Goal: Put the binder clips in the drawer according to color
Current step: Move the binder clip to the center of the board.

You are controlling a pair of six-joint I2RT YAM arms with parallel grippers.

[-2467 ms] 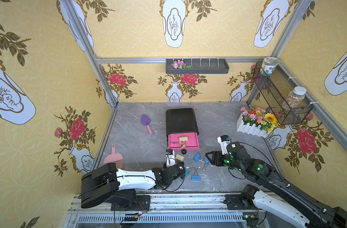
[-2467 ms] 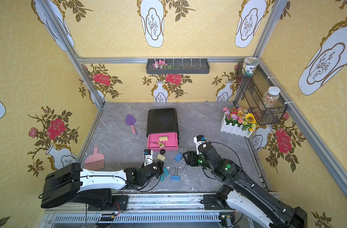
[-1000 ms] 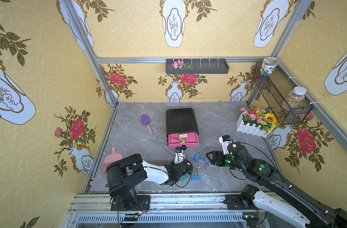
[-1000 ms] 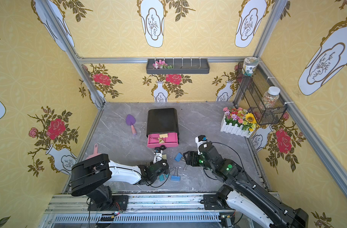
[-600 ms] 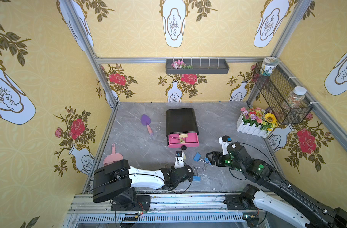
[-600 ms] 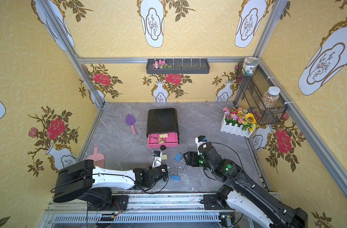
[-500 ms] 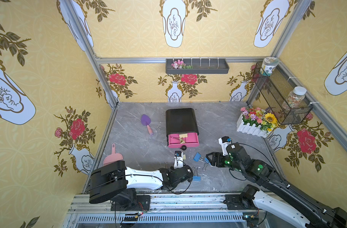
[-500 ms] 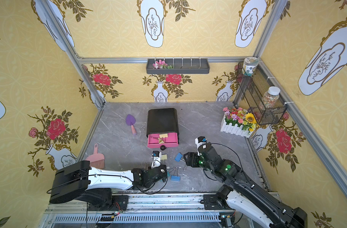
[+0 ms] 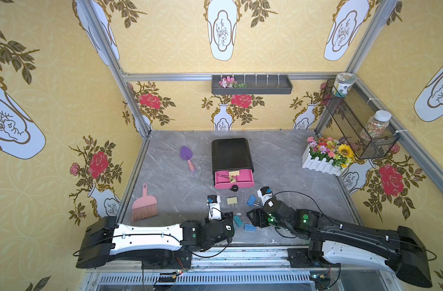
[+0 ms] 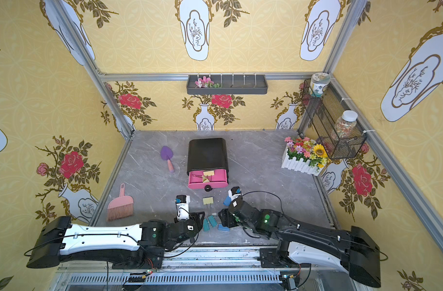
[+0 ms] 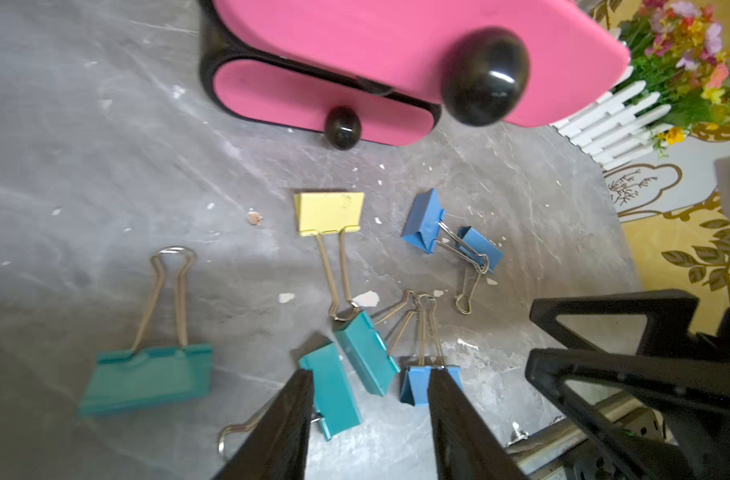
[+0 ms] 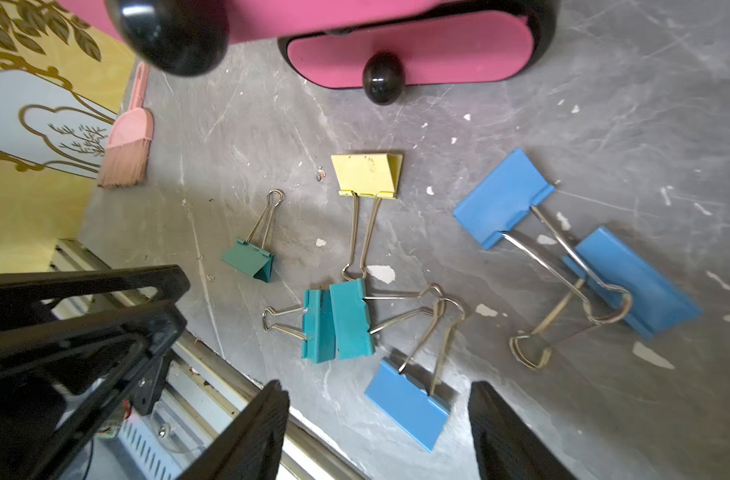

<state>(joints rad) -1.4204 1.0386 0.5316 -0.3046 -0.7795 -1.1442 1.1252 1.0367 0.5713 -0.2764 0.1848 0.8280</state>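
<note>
Pulling back from the drawer front toward the tabletop's near edge, the left gripper has gone from shut to parted within the last second. It holds nothing and hovers over the teal/blue cluster. The right gripper has moved down and toward the near edge, jaws wide apart and empty, with a blue clip lying on the surface below them. The top drawer looks pushed slightly further in than a couple of seconds ago but remains open.

The loose yellow clip has not gone in. It lies flat just in front of the drawer knob, about where it was. My read is that the yellow set is one short, teal and blue are unstarted, and the lower drawer front seen in the wrist views is shut, so it needs opening first.

Counts:
- Yellow clips: 3 in all. Two are inside the top drawer, one is on the tabletop.
- Teal clips: 3, all on the tabletop. One lies apart and two lie side by side, touching.
- Blue clips: 3, all on the tabletop. Two have crossed handles, one is nearest the front edge.
- Drawer fronts visible: 2.
- Extras: 1 pink brush, 1 purple scoop, 1 flower box.
</note>
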